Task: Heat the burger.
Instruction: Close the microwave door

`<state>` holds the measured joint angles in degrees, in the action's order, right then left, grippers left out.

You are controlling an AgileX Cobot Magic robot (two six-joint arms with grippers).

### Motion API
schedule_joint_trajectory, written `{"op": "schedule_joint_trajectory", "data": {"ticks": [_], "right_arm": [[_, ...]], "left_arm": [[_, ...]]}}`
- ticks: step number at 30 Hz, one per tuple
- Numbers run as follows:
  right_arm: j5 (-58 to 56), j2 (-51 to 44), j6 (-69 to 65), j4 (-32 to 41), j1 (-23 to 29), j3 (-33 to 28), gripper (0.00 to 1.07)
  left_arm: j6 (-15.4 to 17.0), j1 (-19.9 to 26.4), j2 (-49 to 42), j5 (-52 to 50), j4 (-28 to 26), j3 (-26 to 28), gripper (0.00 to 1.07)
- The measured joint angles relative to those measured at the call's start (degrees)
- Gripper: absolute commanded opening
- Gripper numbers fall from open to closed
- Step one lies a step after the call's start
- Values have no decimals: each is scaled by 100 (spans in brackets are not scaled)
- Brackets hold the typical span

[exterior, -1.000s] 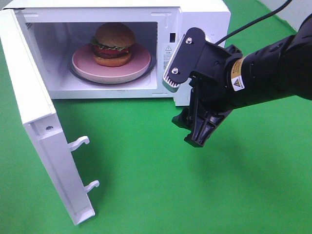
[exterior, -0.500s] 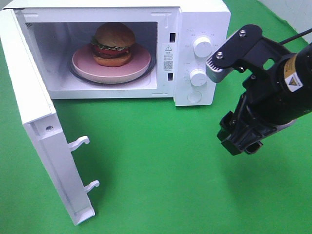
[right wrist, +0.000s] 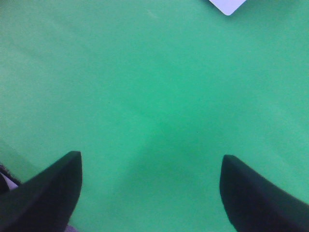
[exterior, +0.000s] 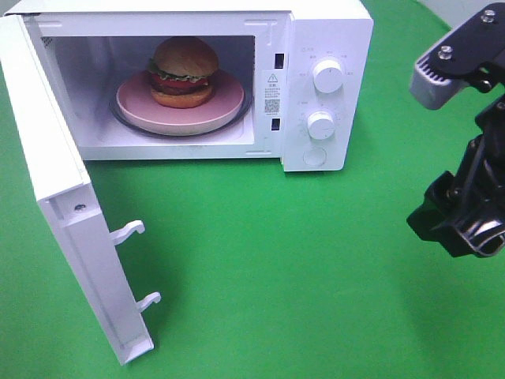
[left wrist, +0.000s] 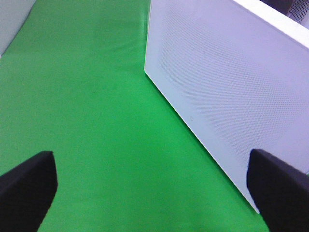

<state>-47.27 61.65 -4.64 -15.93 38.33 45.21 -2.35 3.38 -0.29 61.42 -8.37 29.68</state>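
Note:
The burger [exterior: 183, 71] sits on a round pink plate [exterior: 229, 99] inside the open white microwave [exterior: 327, 31], seen from the high camera. The microwave door [exterior: 67, 213] swings wide toward the front left. My right gripper [exterior: 461, 225] hangs at the far right edge of that view, well away from the microwave, pointing down over the green cloth. In the right wrist view its fingers [right wrist: 48, 193] stand apart with only cloth between them. In the left wrist view the left gripper [left wrist: 152, 188] is open beside the door's outer face [left wrist: 227, 92].
Two white knobs [exterior: 326, 75] and a round button sit on the microwave's control panel at its right. Two hook latches [exterior: 130, 230] stick out of the door's inner edge. Green cloth [exterior: 276, 276] covers the whole table.
My right arm has drawn back from in front of the microwave's control panel to the far right edge, uncovering the knobs. Burger, plate and door have stayed put.

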Motion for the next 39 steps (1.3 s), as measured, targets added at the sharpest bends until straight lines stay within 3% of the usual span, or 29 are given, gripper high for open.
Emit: {"op": "schedule_joint_trajectory", "data": {"ticks": [17,24,39], "right_arm": [[-413,-877,-573,34,-97,-791,76],[-413,-1398,-516,332,-1123,-1089,76],[-447,-3105,-458,773,-2372,-1524,76]], "left_arm": [[0,0,0,0,0,0,100],[0,0,0,0,0,0,100],[0,0,0,0,0,0,100]]}}
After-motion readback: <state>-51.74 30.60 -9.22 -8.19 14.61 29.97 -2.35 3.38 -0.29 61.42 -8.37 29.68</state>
